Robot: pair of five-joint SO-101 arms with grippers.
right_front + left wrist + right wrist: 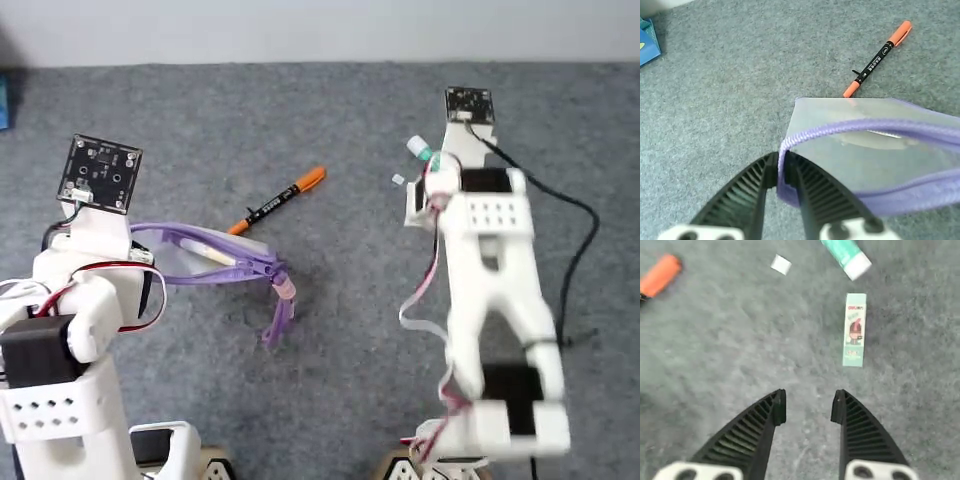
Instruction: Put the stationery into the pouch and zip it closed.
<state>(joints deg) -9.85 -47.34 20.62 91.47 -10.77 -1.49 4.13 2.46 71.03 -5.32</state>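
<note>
- Left gripper [783, 164] is pinching the pouch [865, 155] at its purple zipper corner, jaws nearly closed on it.
- Right gripper [809, 402] is hanging part-open, holding nothing, near a small green box [855, 330].

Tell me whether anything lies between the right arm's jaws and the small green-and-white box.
Nothing visible does. Only bare grey mat lies between the open right jaws and the small green-and-white box. The green tube lies beyond it.
</note>
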